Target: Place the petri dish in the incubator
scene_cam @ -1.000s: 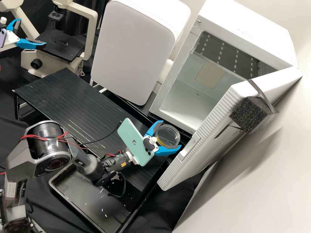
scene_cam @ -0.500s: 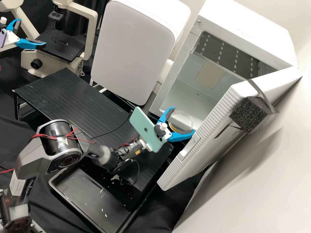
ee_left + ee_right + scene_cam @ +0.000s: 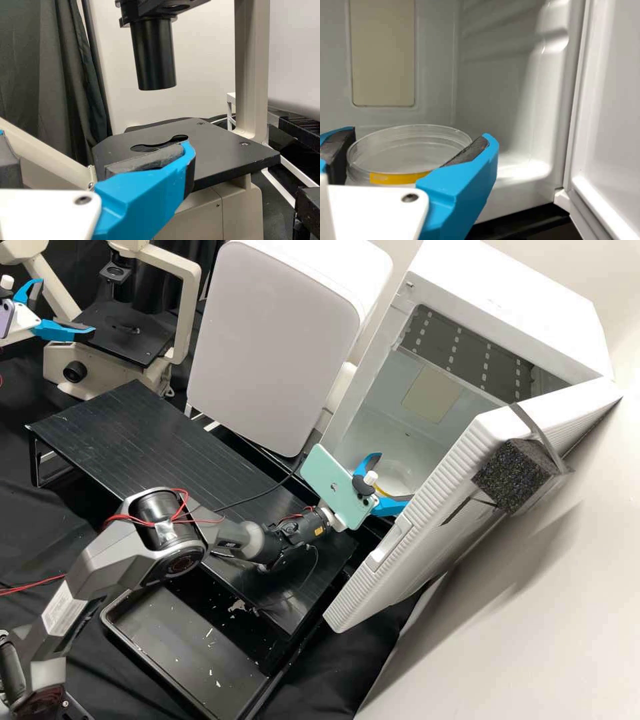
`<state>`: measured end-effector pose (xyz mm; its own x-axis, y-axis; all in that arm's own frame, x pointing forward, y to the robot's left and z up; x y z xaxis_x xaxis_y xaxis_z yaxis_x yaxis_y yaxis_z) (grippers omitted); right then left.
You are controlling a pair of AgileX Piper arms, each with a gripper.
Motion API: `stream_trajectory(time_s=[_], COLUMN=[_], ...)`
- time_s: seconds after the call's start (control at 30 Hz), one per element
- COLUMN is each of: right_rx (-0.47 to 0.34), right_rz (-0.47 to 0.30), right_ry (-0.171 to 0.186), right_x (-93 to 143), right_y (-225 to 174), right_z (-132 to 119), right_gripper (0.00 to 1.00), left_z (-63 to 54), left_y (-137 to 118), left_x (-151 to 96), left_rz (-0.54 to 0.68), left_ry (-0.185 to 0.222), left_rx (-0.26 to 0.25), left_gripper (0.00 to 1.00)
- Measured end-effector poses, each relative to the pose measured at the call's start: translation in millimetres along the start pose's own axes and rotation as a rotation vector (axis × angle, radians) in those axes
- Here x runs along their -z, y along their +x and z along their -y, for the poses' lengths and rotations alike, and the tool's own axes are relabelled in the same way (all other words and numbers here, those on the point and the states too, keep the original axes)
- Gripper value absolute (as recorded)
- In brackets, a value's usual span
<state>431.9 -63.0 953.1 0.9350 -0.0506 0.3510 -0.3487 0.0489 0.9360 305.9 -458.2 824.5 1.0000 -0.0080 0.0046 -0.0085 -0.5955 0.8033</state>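
Nearest to us, where a shallow black tray [image 3: 157, 627] sits scattered with pale flecks, we look past it to the right arm [image 3: 140, 557] coming in from the near left. Its wrist crosses above a low black stand [image 3: 153, 440] with a grooved top, and a mint-green phone [image 3: 333, 487] is mounted beside its right end effector [image 3: 395, 481]. That end effector is grasping the petri dish [image 3: 410, 152], clear and round with a yellow band low on its side, between its two blue fingers. We find the dish in that grip at the open mouth of the incubator [image 3: 500, 303]; we cannot tell whether it touches the floor inside.

To the right, we see the white door [image 3: 400, 580] swung wide, with a speckled black foam block [image 3: 510, 477] strapped to it. Farther in, a beige panel [image 3: 433, 395] is set in the incubator's back wall. Left of the incubator, we see a white rounded appliance [image 3: 273, 347] standing tilted.

Far left, beside a cream microscope [image 3: 190, 307], we have the left end effector [image 3: 67, 305], released, its blue fingers spread near the black stage [image 3: 225, 150]. We also see the microscope's dark barrel [image 3: 155, 55] above that stage.
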Motion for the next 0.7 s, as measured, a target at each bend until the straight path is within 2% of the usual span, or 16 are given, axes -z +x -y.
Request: stream_trajectory(time_s=[0.13,0.3,0.67,0.7], right_rx=[0.0,0.013,0.042,0.041], right_rz=[0.002,0.009,0.0,-0.002], right_ry=[0.001,0.022,0.026,0.026], right_x=[-3,-2,5,5], right_y=[10,19,28,28], right_z=[1,5,17,17], right_gripper=[0.0,0.0,0.0,1.0], left_z=[0.0,0.0,0.0,0.0], left_y=[0,0,0,0], left_x=[0,0,0,0], left_rz=[0.0,0.0,0.0,0.0], left_ry=[0.0,0.0,0.0,0.0], left_rx=[0.0,0.0,0.0,0.0], left_gripper=[1.0,1.0,1.0,1.0])
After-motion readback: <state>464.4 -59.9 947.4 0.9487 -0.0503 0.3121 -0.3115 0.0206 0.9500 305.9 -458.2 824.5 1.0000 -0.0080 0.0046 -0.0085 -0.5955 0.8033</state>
